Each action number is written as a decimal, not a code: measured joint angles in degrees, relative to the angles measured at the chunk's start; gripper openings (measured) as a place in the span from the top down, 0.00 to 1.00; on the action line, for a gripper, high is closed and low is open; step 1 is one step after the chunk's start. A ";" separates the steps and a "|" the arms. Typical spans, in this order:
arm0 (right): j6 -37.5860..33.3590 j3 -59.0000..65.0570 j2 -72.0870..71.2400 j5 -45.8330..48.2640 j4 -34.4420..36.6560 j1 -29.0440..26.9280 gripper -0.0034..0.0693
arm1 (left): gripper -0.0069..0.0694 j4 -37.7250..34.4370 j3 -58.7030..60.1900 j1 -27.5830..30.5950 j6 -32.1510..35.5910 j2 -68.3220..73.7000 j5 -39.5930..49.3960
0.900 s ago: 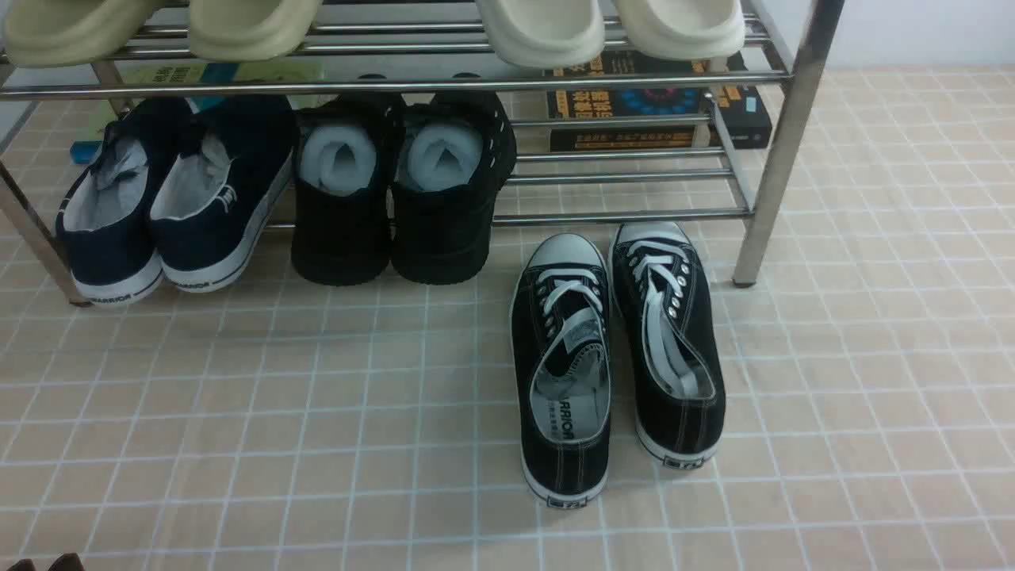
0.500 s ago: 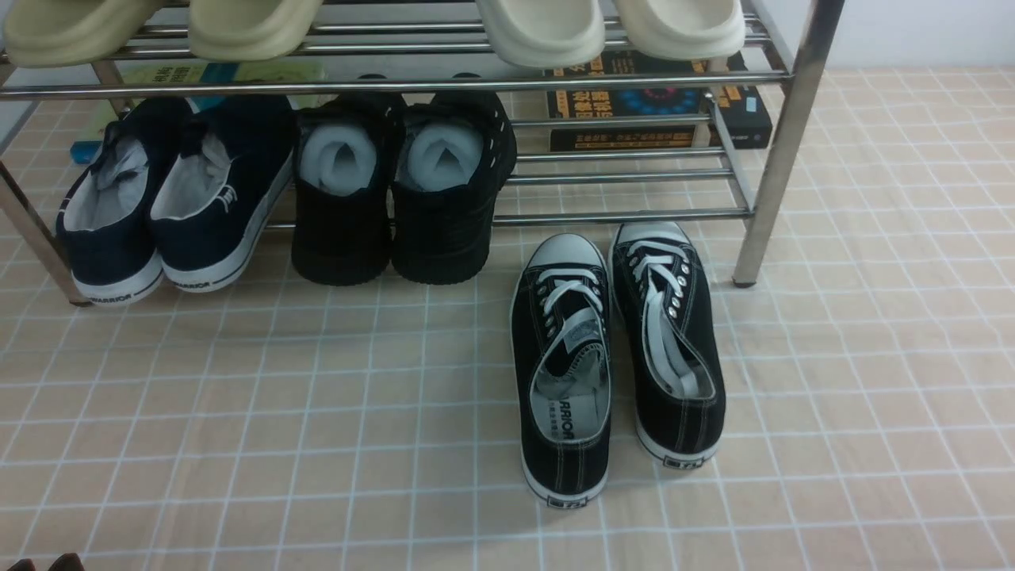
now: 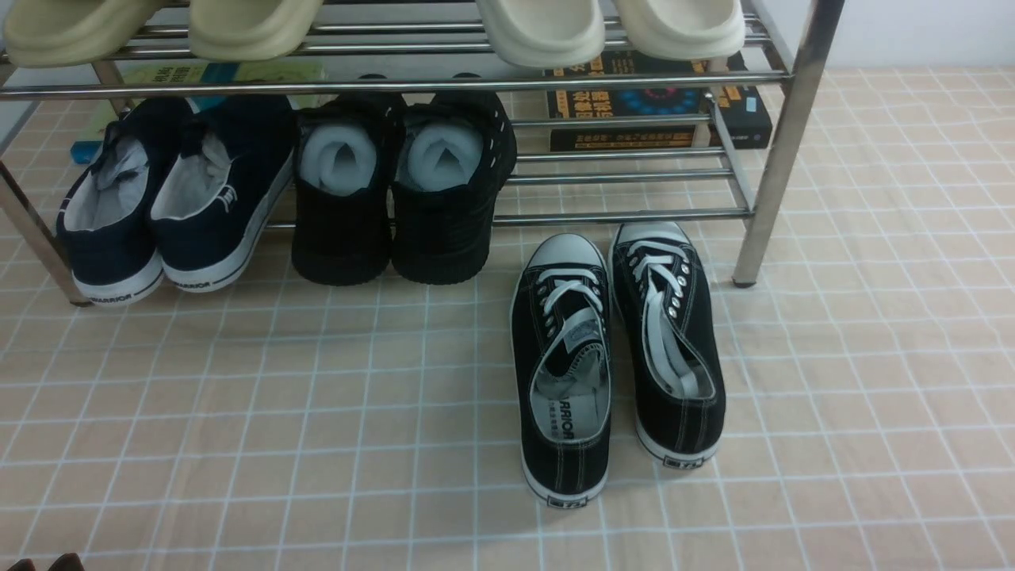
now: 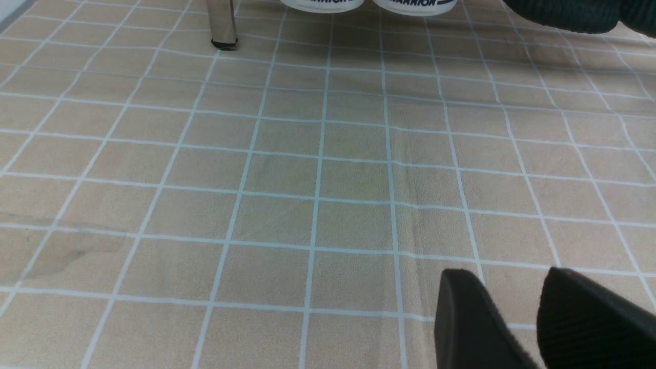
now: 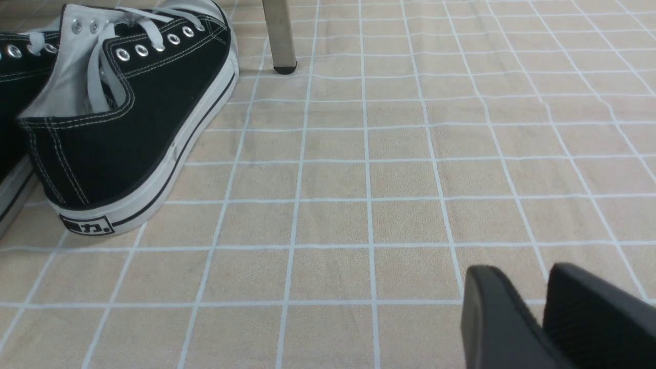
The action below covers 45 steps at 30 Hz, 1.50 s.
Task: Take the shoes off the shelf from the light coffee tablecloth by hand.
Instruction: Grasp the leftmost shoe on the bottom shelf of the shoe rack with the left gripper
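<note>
The shoes, a navy slip-on pair (image 3: 162,202) with white soles, sit at the left of the lower tier of the shelf (image 3: 781,151), heels toward me. The white heel edges of the shoes show at the far edge of the left wrist view (image 4: 369,4). The shelf stands on the light coffee tablecloth (image 3: 317,412). My left gripper (image 4: 505,274) hovers low over bare cloth in front of the shoes, jaws a little apart and empty; its tips peek in at the front view's bottom left (image 3: 47,563). My right gripper (image 5: 520,269) is low over the cloth, jaws narrowly apart and empty.
Black lace-up sneakers (image 3: 614,357) lie on the cloth in front of the shelf, left of my right gripper (image 5: 123,113). All-black foam-stuffed shoes (image 3: 400,190) sit beside the navy pair. Pale slippers (image 3: 539,32) are on the top tier, books (image 3: 658,103) behind. Shelf legs (image 4: 221,25) (image 5: 279,36) stand ahead.
</note>
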 joint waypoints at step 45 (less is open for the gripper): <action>0.00 0.00 0.00 0.00 0.00 0.00 0.64 | 0.91 -9.87 -38.55 0.00 -14.72 37.09 34.15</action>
